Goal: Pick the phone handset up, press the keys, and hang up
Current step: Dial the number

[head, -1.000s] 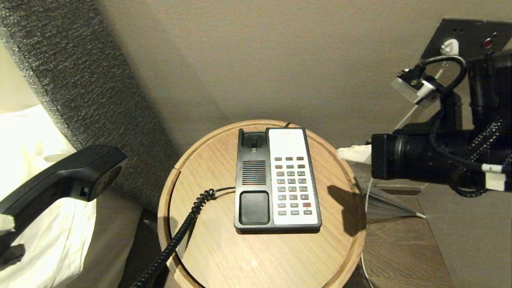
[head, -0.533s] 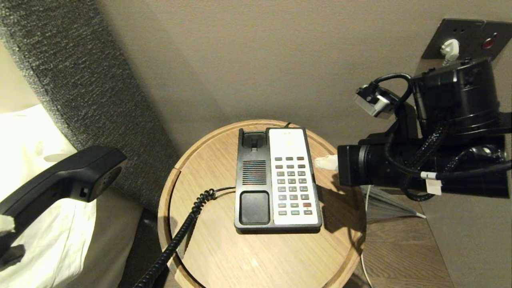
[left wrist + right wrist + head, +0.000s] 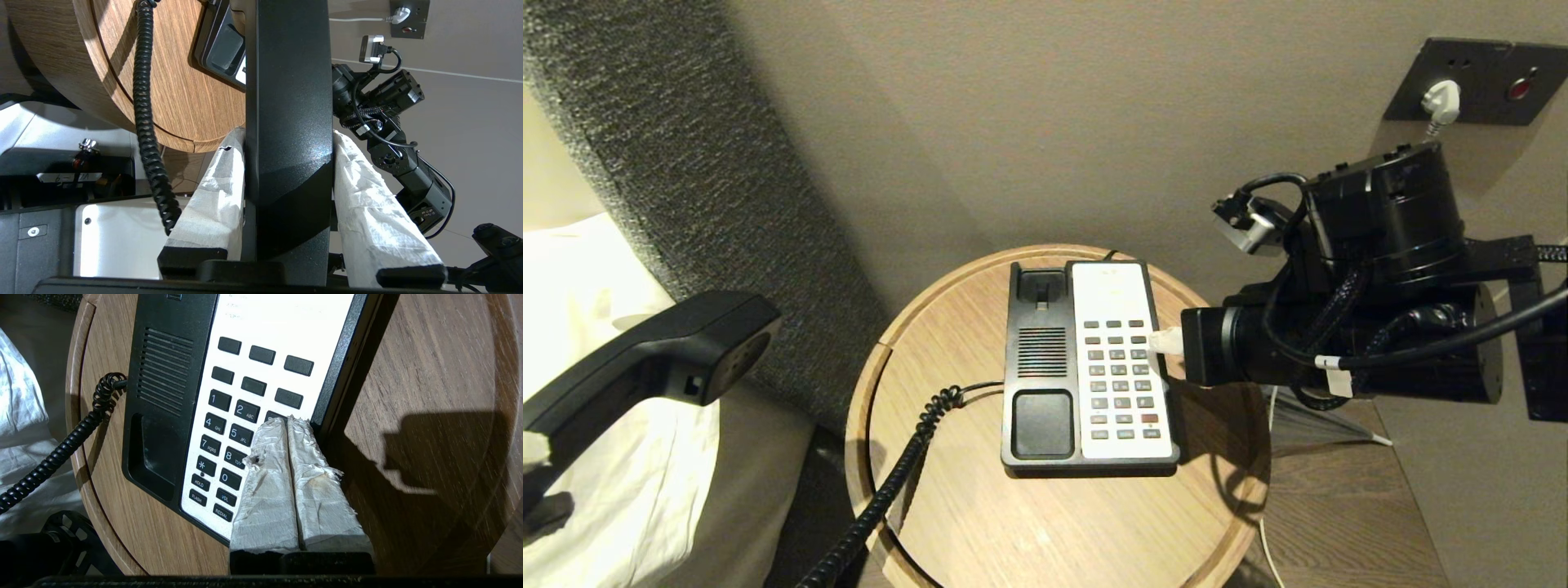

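The black phone handset (image 3: 654, 359) hangs in the air left of the table, over the bed. My left gripper (image 3: 288, 134) is shut on its bar (image 3: 288, 81), one white-wrapped finger (image 3: 212, 192) on each side. Its coiled cord (image 3: 886, 486) trails down to the phone base (image 3: 1041, 367) on the round wooden table (image 3: 1029, 523). My right gripper (image 3: 1165, 341) is shut and reaches in from the right over the white keypad (image 3: 1117, 380). In the right wrist view the right gripper (image 3: 288, 419) has its tips over the key beside the 2 key (image 3: 246, 411). Whether they touch it does not show.
A grey fabric headboard (image 3: 686, 180) and white bedding (image 3: 596, 457) lie to the left. On the wall at the upper right is a dark socket plate (image 3: 1478, 82) with a white plug (image 3: 1441, 96). The table has a raised rim (image 3: 862, 408).
My right arm has moved a little further in from the right and lower, bringing its shut tips from beside the phone to the keypad's right edge. The handset and left gripper have not moved.
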`<state>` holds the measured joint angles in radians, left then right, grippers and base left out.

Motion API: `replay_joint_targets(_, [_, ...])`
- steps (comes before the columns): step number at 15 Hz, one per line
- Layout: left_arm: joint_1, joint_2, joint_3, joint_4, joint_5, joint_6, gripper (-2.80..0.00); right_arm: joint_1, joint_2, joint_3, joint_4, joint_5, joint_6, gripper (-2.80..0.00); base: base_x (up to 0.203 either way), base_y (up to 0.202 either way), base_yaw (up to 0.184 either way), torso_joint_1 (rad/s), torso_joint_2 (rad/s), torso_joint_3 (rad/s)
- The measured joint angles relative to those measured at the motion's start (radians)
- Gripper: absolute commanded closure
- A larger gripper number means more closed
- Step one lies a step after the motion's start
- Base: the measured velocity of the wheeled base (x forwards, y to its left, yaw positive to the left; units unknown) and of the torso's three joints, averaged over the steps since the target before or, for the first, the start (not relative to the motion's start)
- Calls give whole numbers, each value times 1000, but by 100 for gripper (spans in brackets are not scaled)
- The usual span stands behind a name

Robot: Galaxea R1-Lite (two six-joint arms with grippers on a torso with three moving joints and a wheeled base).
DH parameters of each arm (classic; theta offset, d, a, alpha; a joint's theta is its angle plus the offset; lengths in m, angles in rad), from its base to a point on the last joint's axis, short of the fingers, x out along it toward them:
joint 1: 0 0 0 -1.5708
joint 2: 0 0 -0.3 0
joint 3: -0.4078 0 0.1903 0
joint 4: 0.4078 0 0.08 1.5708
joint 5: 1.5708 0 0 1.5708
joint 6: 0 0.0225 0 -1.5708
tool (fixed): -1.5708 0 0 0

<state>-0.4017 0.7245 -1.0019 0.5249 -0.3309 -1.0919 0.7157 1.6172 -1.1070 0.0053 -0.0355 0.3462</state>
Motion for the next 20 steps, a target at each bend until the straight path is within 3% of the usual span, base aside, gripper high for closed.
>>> replay_joint_targets(20, [0,-1,2,-2,0,0,0,0,53,-23,-3,0,9,0,0,0,0,0,0,0])
